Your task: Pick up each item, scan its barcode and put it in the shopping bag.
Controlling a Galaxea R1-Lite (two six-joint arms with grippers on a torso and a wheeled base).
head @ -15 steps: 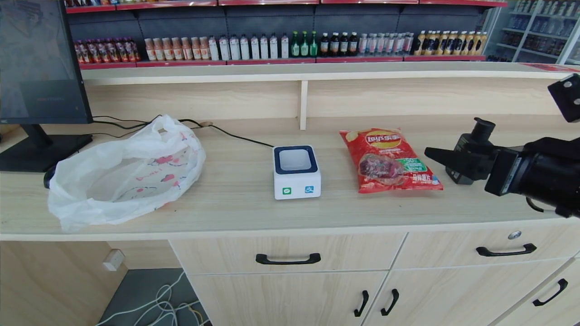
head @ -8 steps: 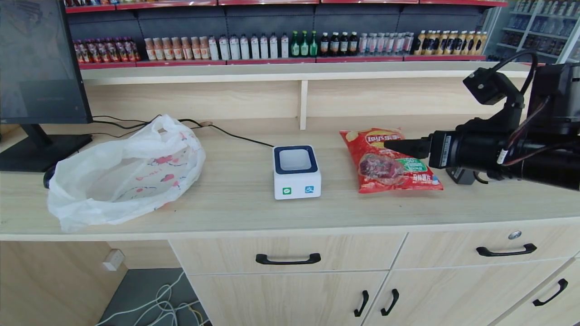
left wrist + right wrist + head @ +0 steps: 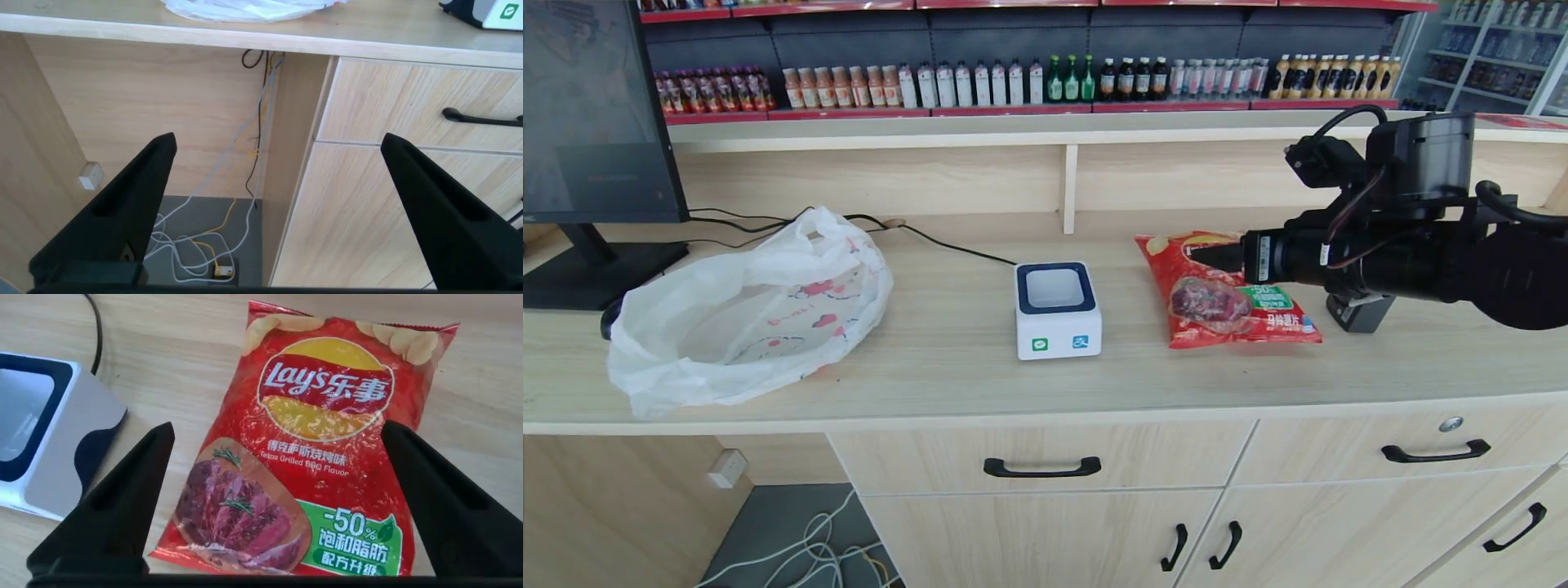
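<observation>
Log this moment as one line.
right gripper: open, over chip bag | left gripper: open, in front of counter | shopping bag: left of scanner

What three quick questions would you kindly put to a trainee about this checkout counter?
1. True or false: the chip bag lies inside the shopping bag.
2. What stands on the counter between those two? A monitor, B scanner, C bottle.
3. Fill in: the right pincer hovers over the chip bag, jaws ____.
Key: 1 false; 2 B; 3 open.
</observation>
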